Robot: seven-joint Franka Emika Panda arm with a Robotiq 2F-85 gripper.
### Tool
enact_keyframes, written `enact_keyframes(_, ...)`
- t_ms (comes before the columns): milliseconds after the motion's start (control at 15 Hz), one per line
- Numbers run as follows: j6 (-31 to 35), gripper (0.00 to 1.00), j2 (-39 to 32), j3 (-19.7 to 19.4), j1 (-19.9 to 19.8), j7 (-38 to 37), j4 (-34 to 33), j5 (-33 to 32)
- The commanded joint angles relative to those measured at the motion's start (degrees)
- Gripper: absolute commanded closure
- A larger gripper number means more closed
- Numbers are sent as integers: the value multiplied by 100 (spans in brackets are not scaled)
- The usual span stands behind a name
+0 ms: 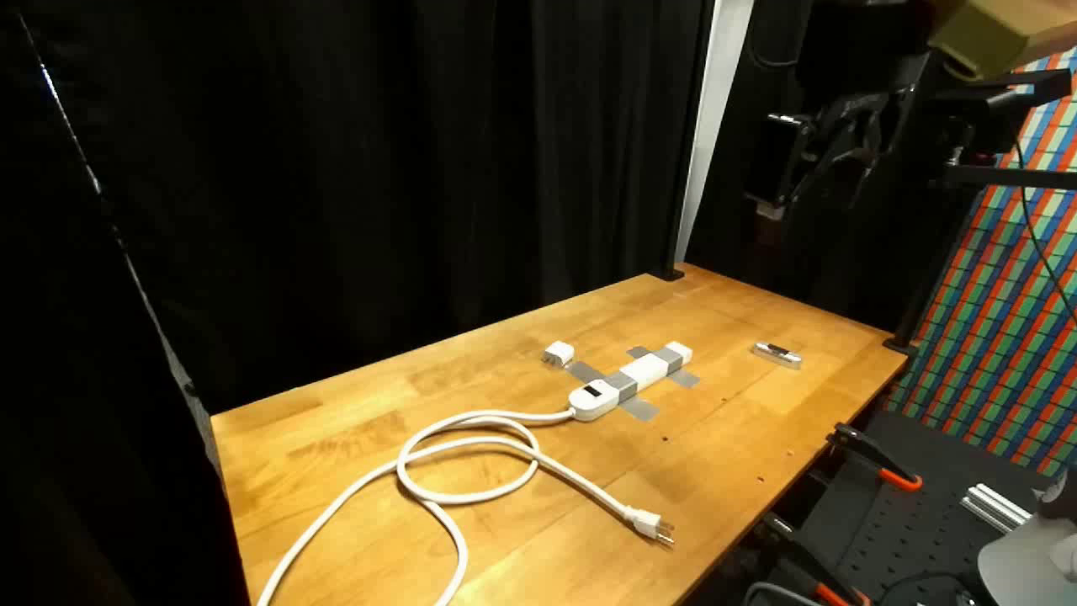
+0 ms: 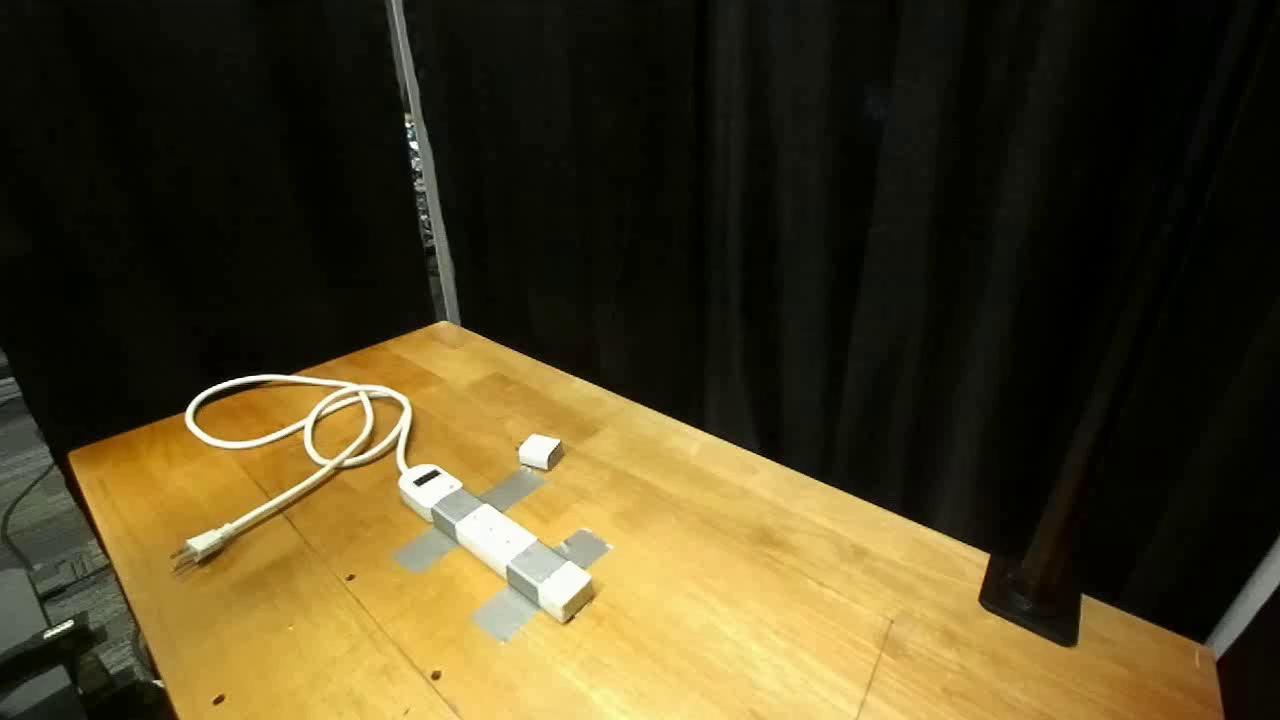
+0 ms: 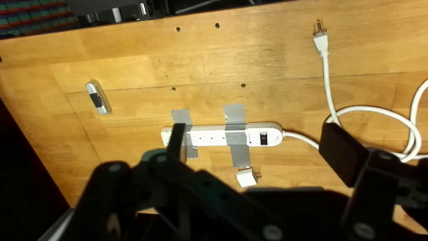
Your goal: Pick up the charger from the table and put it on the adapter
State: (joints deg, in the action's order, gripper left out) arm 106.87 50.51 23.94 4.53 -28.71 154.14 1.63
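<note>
The charger [image 1: 559, 353] is a small white block lying on the wooden table in both exterior views [image 2: 540, 452], beside the end of a tape strip. Its metal prongs point sideways in the wrist view [image 3: 246, 177]. The adapter [image 1: 646, 371] is a long white bar fixed flat with two grey tape strips [image 2: 495, 540]. Its outlets and black switch face up in the wrist view [image 3: 210, 135]. My gripper [image 3: 259, 147] is wide open and empty, its fingers apart. In an exterior view, the gripper [image 1: 812, 181] is high above the table's far right part, away from the charger.
The adapter's white cable [image 1: 471, 498] loops over the table and ends in a three-prong plug [image 1: 648, 523]. A small silver object with a dark band [image 1: 777, 354] lies on the table [image 1: 724, 471]. Black posts [image 2: 1030, 598] and dark curtains stand along the edges. Orange-tipped clamps [image 1: 883, 463] grip the near edge.
</note>
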Motion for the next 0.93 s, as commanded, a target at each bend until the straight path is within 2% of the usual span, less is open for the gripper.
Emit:
enact_keyframes(0, -3, 0, -25, -59, 67, -46, -18, -53)
enact_keyframes(467, -3, 0, -10, -57, 66, -45, -42, -52)
enact_keyframes(533, -37, 0, -420, -317, 268, 493, -240, 170)
enact_keyframes(867, 641, 0, -1853, -449, 491, 1145, -789, 546)
